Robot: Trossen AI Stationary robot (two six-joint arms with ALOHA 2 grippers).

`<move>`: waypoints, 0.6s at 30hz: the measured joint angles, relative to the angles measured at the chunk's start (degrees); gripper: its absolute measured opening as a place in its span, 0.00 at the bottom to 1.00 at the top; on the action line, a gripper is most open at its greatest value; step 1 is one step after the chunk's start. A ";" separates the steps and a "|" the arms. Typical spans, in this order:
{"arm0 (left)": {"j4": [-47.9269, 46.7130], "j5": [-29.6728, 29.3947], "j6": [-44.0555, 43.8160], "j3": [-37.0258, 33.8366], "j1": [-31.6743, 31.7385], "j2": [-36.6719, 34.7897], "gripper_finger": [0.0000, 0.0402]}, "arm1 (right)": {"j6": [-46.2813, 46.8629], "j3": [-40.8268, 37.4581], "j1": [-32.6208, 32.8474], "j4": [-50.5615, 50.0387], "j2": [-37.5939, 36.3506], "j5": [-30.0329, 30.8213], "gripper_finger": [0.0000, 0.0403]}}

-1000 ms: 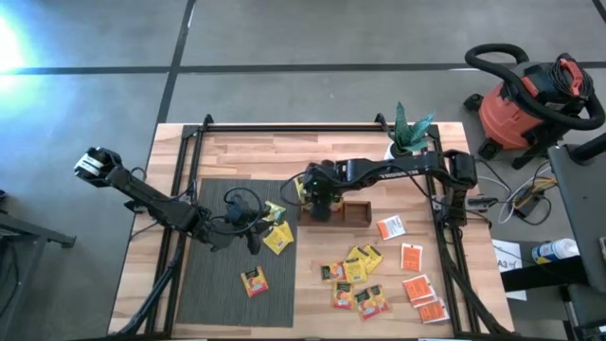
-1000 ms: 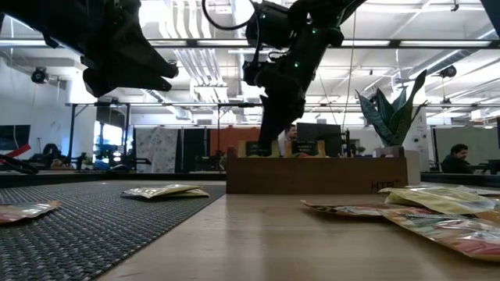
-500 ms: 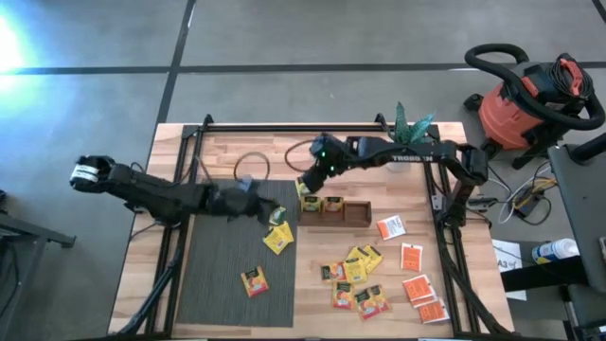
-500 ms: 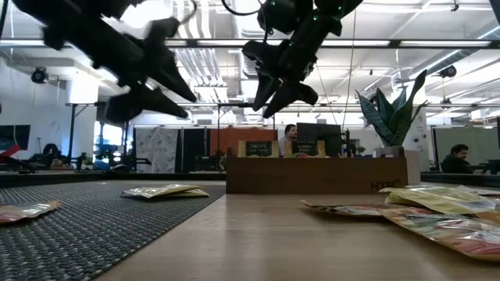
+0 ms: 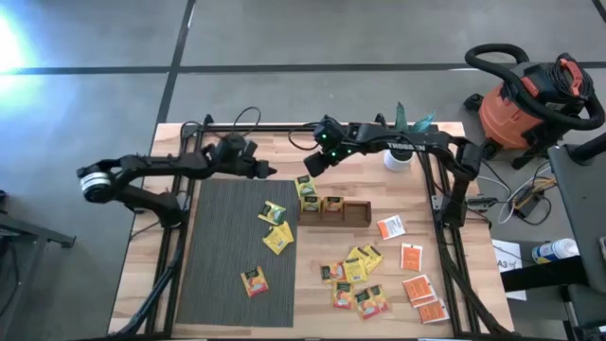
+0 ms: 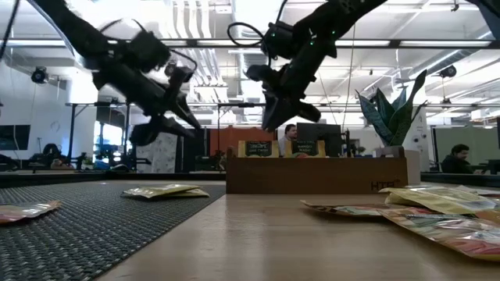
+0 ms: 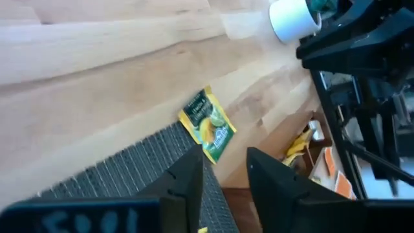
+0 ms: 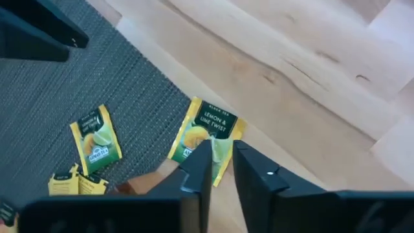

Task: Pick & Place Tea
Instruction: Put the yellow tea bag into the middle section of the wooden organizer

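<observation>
Wooden tabletop point(image 5: 237, 156) under me, dark woven mat point(image 5: 232, 256) on its left half, shop vacuum point(image 5: 530, 104) parked off to the right on the floor. Both arms are up high near the back edge. My left gripper point(image 5: 268, 171) hangs over the mat's far edge, fingers parted with nothing between them, clear in its wrist view. My right gripper point(image 5: 309, 163) hovers just behind the wooden tray point(image 5: 346, 210), its fingers point(image 8: 194, 169) nearly closed, a narrow gap showing and nothing held.

Counting the tea now. On the mat: one yellow sachet point(image 5: 273, 212), a yellow pair point(image 5: 278, 237) lying overlapped just below it, and one orange-marked sachet point(image 5: 254, 281) lower down. One lemon sachet point(image 8: 204, 139) lies at the mat's edge against the tray's left end. Inside the tray I make out a couple of yellow ones, hard to count. In front of the tray, a loose cluster point(image 5: 355, 275) of roughly seven yellow and orange pieces, plus about five orange-and-white sachets point(image 5: 413, 275) spread toward the right edge.

These look light, thin and flexible, probably slick foil or paper. I'd judge a pinch on a raised edge or corner is best; flat-lying ones could slide, and overlapped ones could lift together.
</observation>
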 joint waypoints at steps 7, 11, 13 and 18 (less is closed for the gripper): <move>1.05 12.50 9.06 7.30 0.66 13.09 0.07 | 4.72 0.04 0.07 0.14 0.87 -3.19 0.03; 0.16 13.81 11.15 12.67 0.38 19.99 0.01 | 5.85 -0.19 -0.15 0.11 0.98 -5.74 0.02; 0.04 13.73 11.29 15.00 0.40 22.79 0.00 | 5.92 -0.32 -0.37 -0.05 0.97 -5.80 0.02; -3.36 12.64 13.05 20.20 0.37 28.18 0.00 | 5.42 -0.40 -1.33 -0.05 0.97 -5.77 0.02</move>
